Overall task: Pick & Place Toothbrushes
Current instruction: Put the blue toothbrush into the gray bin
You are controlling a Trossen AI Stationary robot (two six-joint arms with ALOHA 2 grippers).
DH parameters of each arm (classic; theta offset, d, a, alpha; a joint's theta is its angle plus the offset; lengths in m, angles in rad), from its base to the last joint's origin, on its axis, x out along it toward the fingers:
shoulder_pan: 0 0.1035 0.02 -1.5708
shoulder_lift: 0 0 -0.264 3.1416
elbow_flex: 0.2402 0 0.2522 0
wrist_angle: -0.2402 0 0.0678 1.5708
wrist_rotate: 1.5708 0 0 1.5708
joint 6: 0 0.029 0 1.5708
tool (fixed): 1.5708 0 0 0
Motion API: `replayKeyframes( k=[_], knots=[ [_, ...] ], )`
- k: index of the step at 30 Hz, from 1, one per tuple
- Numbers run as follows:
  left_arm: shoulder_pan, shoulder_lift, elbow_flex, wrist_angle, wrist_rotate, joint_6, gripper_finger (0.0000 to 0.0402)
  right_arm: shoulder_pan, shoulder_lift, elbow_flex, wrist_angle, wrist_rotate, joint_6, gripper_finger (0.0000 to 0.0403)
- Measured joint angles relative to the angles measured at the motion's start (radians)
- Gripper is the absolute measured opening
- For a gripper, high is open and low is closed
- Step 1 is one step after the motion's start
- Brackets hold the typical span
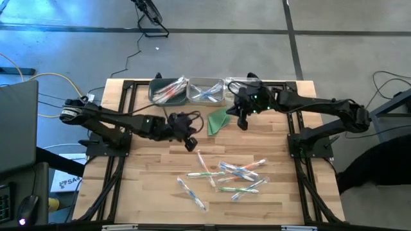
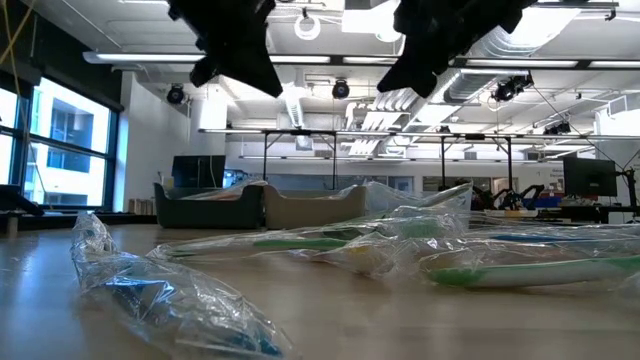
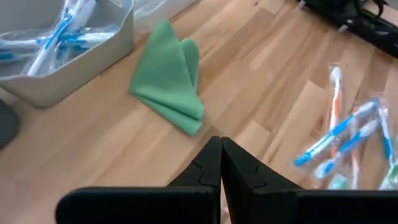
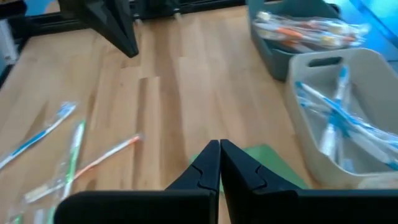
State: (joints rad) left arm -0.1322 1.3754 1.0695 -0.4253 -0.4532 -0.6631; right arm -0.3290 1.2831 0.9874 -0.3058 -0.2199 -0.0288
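Several toothbrushes (image 1: 226,174) in clear wrappers lie scattered flat on the near half of the wooden table; they also fill the low view (image 2: 400,250). My left gripper (image 1: 189,142) hangs shut and empty above the table's middle, just on the far-left side of the pile (image 3: 348,137). My right gripper (image 1: 243,122) is also shut and empty. It hovers beside the folded green cloth (image 1: 218,120), near the bins. In the right wrist view the cloth (image 4: 273,165) lies right under its fingers (image 4: 205,168).
At the far edge stand a dark bin (image 1: 168,90) holding orange-accented toothbrushes and a light grey bin (image 1: 207,90) holding blue ones. The green cloth (image 3: 168,87) lies folded in front of them. Bare wood lies at the table's left (image 1: 148,173).
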Motion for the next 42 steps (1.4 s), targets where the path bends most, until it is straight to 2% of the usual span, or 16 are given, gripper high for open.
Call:
replayKeyframes(
  k=[6,14,21,28,30,33,35,38,42],
  knots=[
    [-0.11,0.011,0.0,-0.002,-0.082,-0.121,0.0,0.058,0.0,0.0,-0.002,0.006,-0.001,0.0004],
    [-0.206,0.024,0.001,0.006,-0.111,-0.206,0.0,0.074,0.0,0.0,-0.001,0.011,-0.032,0.0004],
    [-0.221,0.03,0.001,-0.055,-0.061,-0.024,0.0,0.072,0.0,0.0,-0.009,0.01,-0.095,0.0004],
    [-0.177,0.03,0.001,-0.108,-0.051,0.138,0.0,0.071,-0.009,0.0,-0.076,0.036,-0.09,0.0004],
    [-0.151,0.03,0.001,-0.128,-0.019,0.211,0.0,0.071,-0.009,0.0,-0.089,0.057,-0.08,0.0004],
    [-0.092,0.03,0.001,-0.13,0.106,0.34,0.0,0.071,-0.009,0.0,-0.107,0.088,-0.072,0.0004],
    [-0.048,0.03,0.001,-0.119,0.174,0.375,0.0,0.071,-0.009,0.0,-0.119,0.089,-0.055,0.0004],
    [-0.003,0.03,0.001,-0.113,0.243,0.343,0.0,0.071,-0.009,0.0,-0.139,0.09,-0.019,0.0004],
    [0.009,0.03,0.001,-0.121,0.321,0.135,0.0,0.071,-0.009,0.0,-0.165,0.09,0.005,0.0004]
  ],
)
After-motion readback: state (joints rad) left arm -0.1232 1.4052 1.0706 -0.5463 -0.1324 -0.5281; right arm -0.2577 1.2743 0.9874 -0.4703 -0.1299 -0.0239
